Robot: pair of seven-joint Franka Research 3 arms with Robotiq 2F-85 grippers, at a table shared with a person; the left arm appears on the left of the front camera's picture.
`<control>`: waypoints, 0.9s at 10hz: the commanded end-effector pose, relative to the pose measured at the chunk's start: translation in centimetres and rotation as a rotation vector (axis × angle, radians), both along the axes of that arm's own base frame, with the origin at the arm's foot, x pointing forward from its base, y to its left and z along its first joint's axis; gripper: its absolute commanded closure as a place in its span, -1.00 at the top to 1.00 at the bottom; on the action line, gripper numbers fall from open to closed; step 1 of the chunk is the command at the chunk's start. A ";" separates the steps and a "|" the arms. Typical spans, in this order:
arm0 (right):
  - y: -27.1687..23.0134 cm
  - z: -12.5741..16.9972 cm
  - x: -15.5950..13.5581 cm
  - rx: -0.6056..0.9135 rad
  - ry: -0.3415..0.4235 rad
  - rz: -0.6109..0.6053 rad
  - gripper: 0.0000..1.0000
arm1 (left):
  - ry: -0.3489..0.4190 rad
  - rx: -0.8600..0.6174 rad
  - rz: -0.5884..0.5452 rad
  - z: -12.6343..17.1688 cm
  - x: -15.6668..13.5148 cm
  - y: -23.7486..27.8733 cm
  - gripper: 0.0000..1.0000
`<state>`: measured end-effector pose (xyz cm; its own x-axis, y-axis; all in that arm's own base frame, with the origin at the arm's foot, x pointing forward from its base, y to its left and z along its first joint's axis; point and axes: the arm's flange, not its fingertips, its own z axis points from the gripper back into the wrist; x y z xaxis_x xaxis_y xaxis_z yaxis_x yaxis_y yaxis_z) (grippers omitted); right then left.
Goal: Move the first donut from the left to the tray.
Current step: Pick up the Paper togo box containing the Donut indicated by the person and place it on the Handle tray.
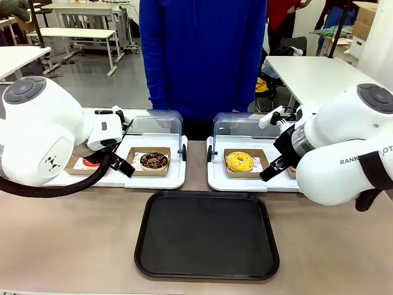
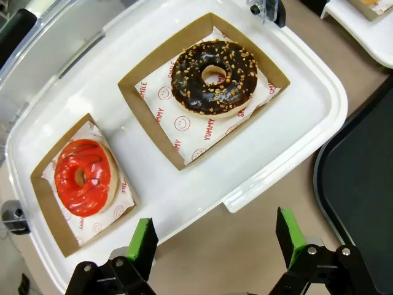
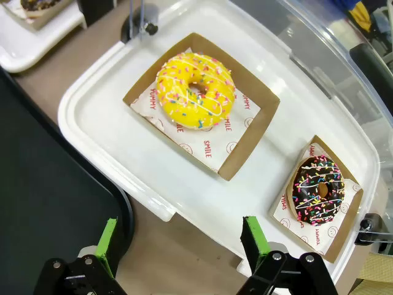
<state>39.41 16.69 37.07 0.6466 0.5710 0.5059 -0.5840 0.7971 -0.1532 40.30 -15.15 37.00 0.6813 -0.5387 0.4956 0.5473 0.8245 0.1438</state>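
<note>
The red donut (image 2: 83,177) sits in its brown holder (image 2: 43,200) at the left end of the left white tray (image 2: 184,196), just left of the left claw (image 2: 216,236) and outside its fingers, untouched. That claw is spread wide and empty above the white tray's near rim, with the chocolate donut (image 2: 213,77) in front of it and the black tray (image 1: 207,236) bare on the table to the near right. The right claw (image 3: 180,243) also gapes empty above the other white tray's near edge, short of the yellow donut (image 3: 195,91).
</note>
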 end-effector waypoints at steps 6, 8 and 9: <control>-7.5 14.9 2.2 0.234 0.030 0.067 1.00 | 0.015 -0.083 -0.101 11.8 3.1 4.3 1.00; -15.7 17.9 1.4 0.343 0.021 0.152 1.00 | 0.080 -0.192 -0.281 15.2 4.4 9.8 1.00; -19.5 18.2 1.3 0.384 -0.012 0.196 1.00 | 0.070 -0.251 -0.362 16.3 4.6 12.8 1.00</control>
<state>39.64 0.00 56.33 0.5631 0.4399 0.6995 -0.6887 0.7177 0.1031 43.41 -5.16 53.47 0.5384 -0.5918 0.6000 0.7522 0.6584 -0.0256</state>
